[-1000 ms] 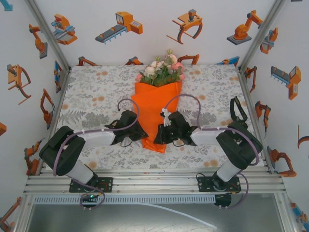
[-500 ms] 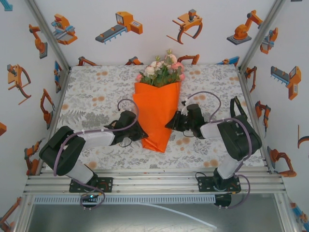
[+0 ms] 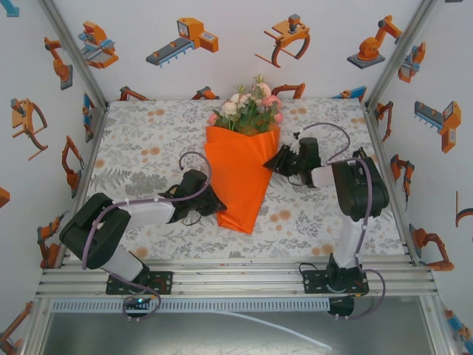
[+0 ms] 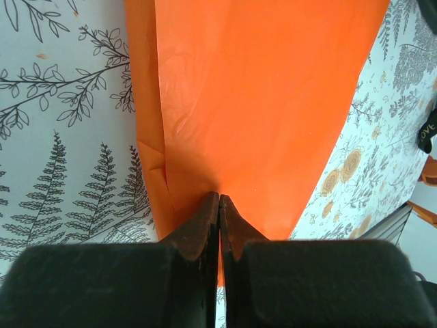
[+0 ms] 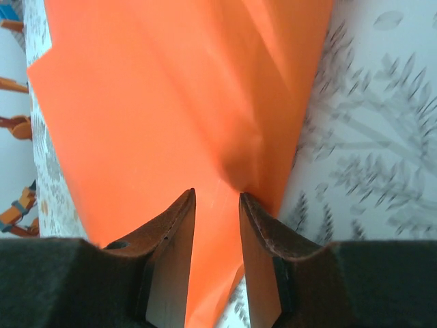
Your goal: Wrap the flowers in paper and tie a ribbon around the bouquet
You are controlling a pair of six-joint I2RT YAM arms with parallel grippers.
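Left tool (image 4: 219,198) sits at the bouquet's (image 3: 240,177) near tip, left side. Its wrist view shows the jaws clamped shut on the paper (image 4: 259,102) edge, too fine to read from the top. Right tool (image 5: 215,195) is further up at the bouquet's right edge: jaws apart, orange paper behind the gap. Flowers (image 3: 247,109) poke out of the far rim. The bouquet lies flat on the counter (image 3: 148,140).
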